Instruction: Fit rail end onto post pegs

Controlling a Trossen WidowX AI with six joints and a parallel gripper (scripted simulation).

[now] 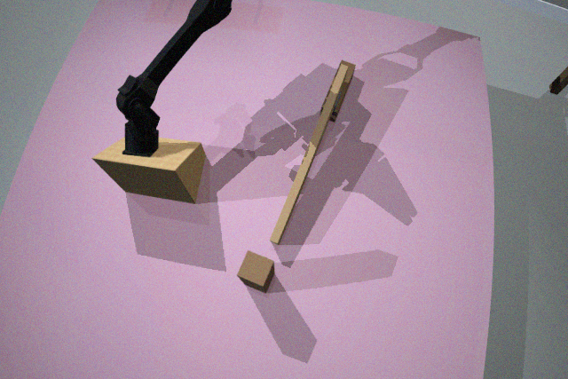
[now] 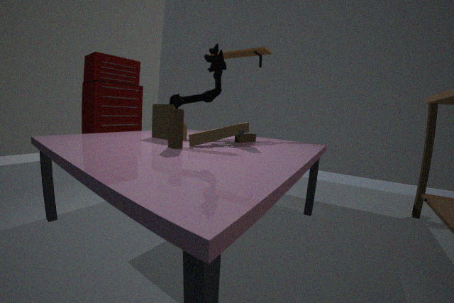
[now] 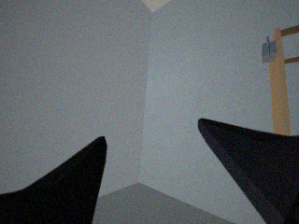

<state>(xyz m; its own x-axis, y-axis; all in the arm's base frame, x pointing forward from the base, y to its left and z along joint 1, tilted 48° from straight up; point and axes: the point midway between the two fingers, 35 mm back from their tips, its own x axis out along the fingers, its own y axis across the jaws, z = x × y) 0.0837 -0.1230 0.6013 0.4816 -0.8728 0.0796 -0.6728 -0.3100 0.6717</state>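
Note:
The long wooden rail point(image 1: 298, 186) point(image 2: 216, 133) slopes, with its far end raised at the bracket point(image 2: 240, 132) on the low footboard block point(image 2: 251, 138) and its near end down by the table. The short wooden post point(image 1: 256, 268) point(image 2: 175, 133) stands upright just beyond the near end, with a gap between them. The pegs and the holes cannot be made out in these views. My gripper point(image 2: 211, 51) point(image 3: 152, 132) is open and empty, high above the table and well away from the rail. It is outside the top view.
The arm stands on a wooden pedestal block point(image 1: 158, 182) point(image 2: 164, 121) to one side of the rail. A red tool cabinet point(image 2: 111, 98) stands beyond the table point(image 2: 205, 196). A wooden shelf point(image 2: 245, 52) shows behind the raised arm. The wrist view shows mostly bare walls.

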